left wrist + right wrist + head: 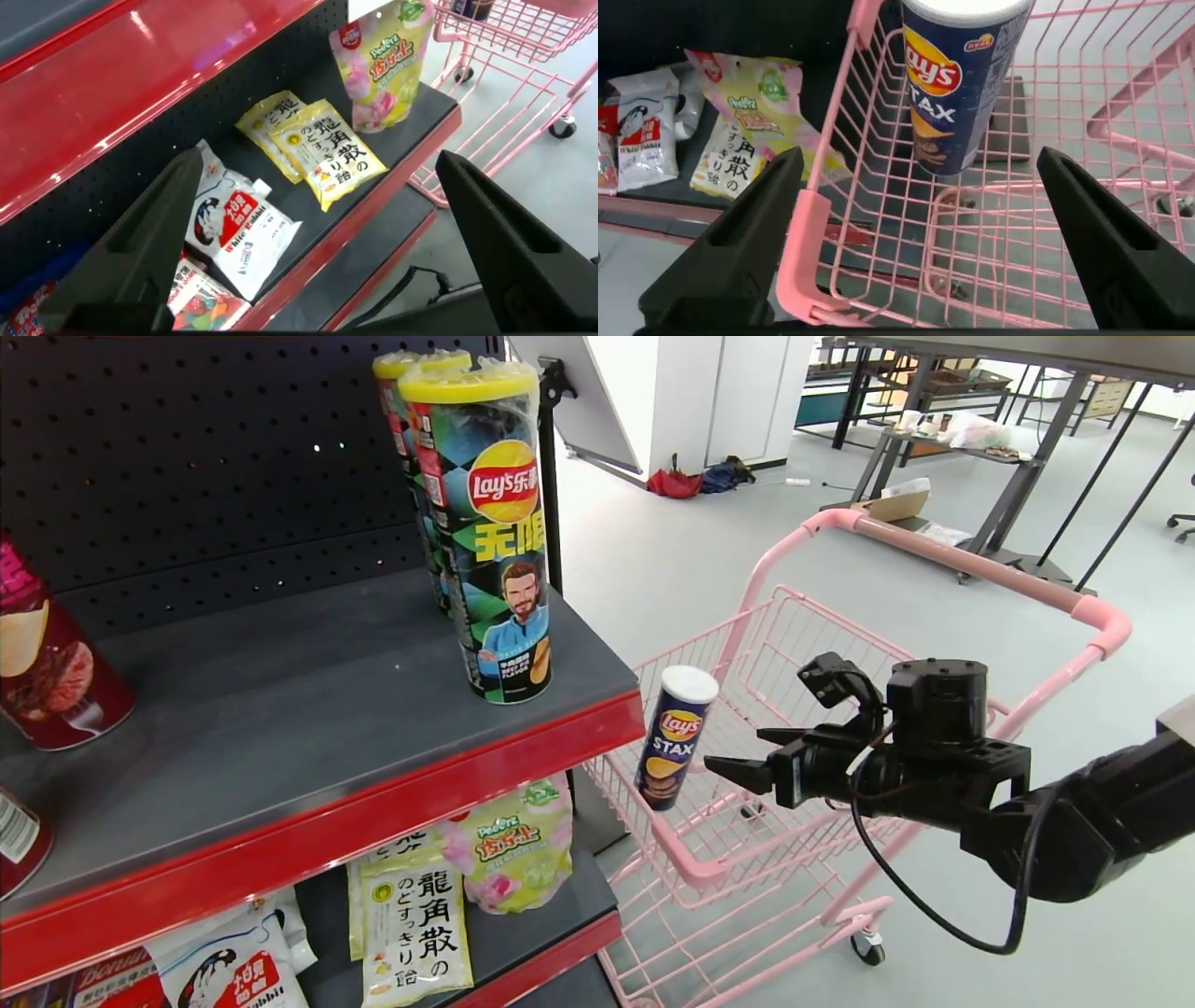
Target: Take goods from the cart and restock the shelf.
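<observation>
Grey flooring runs beneath a red-edged shelf (392, 770), with a pink cart (943, 549) just beside it. One blue can (674, 737) of crisps is seen tilted inside the cart, at the end nearest the shelf. The right tool (735, 749) is held near the can, spread wide with nothing gripped. The left tool (318, 157), likewise wide open and empty, is held by the lower shelf's snack bags (234, 224). The can would best be gripped around its middle, with the tool squared to its lean, so that it is not knocked over.
</observation>
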Motion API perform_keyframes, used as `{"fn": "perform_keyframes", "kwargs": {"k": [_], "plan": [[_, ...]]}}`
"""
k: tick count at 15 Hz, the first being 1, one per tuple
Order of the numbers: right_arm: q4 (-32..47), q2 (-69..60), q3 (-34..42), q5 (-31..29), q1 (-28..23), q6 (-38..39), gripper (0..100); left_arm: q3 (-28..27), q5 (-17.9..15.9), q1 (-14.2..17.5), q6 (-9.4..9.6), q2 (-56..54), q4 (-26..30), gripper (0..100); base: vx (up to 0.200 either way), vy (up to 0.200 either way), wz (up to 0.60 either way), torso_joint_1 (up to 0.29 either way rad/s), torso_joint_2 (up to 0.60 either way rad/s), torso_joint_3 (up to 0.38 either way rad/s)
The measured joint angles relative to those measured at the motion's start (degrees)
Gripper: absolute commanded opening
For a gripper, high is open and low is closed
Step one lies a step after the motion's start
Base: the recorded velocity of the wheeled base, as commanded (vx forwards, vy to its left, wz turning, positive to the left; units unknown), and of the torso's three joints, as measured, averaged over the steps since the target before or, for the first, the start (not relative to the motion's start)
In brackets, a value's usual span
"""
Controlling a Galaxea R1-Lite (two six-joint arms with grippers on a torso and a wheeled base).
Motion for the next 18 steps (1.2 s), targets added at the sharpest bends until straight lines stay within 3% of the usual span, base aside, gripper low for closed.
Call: {"fn": "perform_keyframes", "kwargs": {"k": [4, 18], "plan": [[0.02, 4.08, -4.80, 3.36, 0.06, 0.24, 100, 0.07, -0.06, -0.01, 0.00, 0.00, 0.13, 100, 0.000, 0.000, 0.00, 0.000, 0.00, 0.000], [0.02, 15.80, -17.70, 3.29, -0.27, 0.35, 100, 0.99, -0.06, 0.02, 0.09, 0.00, 0.20, 100, 0.000, 0.000, 0.00, 0.000, 0.00, 0.000]]}}
